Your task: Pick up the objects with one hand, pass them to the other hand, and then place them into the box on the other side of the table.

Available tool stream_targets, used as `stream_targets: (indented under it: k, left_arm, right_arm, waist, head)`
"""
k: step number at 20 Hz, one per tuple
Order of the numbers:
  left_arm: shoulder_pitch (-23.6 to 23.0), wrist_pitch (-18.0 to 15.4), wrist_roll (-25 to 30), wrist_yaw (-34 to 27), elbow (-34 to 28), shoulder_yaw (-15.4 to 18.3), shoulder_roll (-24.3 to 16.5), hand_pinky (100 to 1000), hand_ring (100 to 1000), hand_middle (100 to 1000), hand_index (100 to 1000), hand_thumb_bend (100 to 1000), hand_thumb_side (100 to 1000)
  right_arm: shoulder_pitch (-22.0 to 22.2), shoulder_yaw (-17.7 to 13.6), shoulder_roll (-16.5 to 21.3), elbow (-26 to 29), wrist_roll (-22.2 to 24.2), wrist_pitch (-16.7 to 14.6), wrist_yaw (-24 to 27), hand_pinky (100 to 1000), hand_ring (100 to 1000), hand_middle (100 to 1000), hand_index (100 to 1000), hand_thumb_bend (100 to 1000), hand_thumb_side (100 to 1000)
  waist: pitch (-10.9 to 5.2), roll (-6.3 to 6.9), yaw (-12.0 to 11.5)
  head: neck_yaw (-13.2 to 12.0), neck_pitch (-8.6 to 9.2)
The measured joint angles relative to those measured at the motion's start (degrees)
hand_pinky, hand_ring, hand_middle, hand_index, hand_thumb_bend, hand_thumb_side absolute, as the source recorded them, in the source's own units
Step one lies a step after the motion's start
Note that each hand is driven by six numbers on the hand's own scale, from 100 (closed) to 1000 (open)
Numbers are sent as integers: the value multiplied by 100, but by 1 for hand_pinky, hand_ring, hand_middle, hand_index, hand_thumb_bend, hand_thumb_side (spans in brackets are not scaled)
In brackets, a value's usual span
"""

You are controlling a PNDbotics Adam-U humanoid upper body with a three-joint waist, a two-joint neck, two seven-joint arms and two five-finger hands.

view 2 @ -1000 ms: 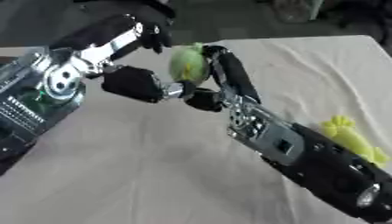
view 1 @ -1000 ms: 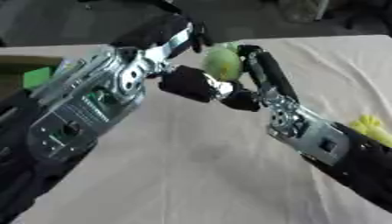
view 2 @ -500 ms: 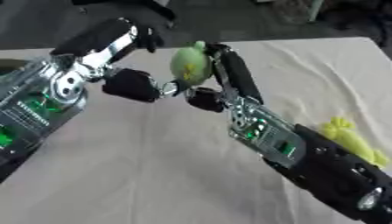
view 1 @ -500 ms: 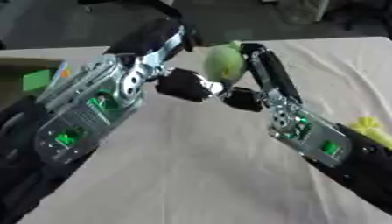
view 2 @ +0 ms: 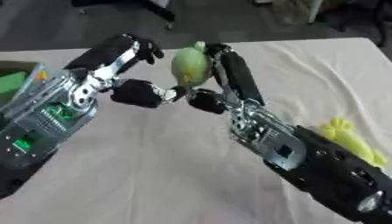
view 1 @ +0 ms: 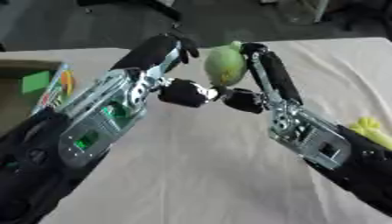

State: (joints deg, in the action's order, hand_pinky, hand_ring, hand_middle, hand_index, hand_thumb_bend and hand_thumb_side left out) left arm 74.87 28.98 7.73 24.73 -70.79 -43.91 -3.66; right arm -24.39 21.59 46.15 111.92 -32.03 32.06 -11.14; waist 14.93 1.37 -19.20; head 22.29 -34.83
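The green pear-shaped fruit [view 1: 224, 65] hangs mid-air at twelve o'clock, the right hand [view 1: 260, 72] curled round it. The left hand [view 1: 170, 54] has drawn closer since a second ago, fingers apart at nine o'clock of the fruit: the handover looks imminent, the box [view 1: 30, 85] awaiting.

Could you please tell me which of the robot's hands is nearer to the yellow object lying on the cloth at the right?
The right hand: its arm passes beside the yellow object, while the left hand is farther left, across the green fruit held between them.
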Motion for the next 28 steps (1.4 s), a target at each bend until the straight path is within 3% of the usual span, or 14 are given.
stream_targets:
  k: [5, 10, 19, 28]
  left_arm:
    - [-36, -159, -255, 31, 188, 70, 117, 848, 786, 652, 800, 548, 444]
    - [-43, -264, -462, -38, 185, 101, 175, 840, 776, 636, 792, 488, 442]
    - [-20, -15, -660, -449, -265, 65, 178, 843, 777, 637, 793, 471, 486]
    - [-22, 54, -648, -444, -172, 65, 349, 849, 782, 642, 797, 489, 540]
  right_arm:
    - [-2, 76, 3, 55, 0, 0, -76, 698, 510, 397, 488, 101, 100]
    - [-3, 78, 4, 83, 15, 15, -174, 700, 510, 398, 488, 100, 100]
    - [-20, 72, 4, 140, 160, 160, -458, 700, 511, 398, 488, 100, 100]
    - [-122, -151, -2, 142, 645, 645, -1384, 701, 505, 399, 488, 100, 100]
  waist:
    - [0, -4, -3]
    - [0, -7, -6]
    - [9, -20, -2]
    - [11, -19, 30]
  head:
    - [-2, 25]
    - [-9, 28]
    - [-56, 28]
    - [-216, 28]
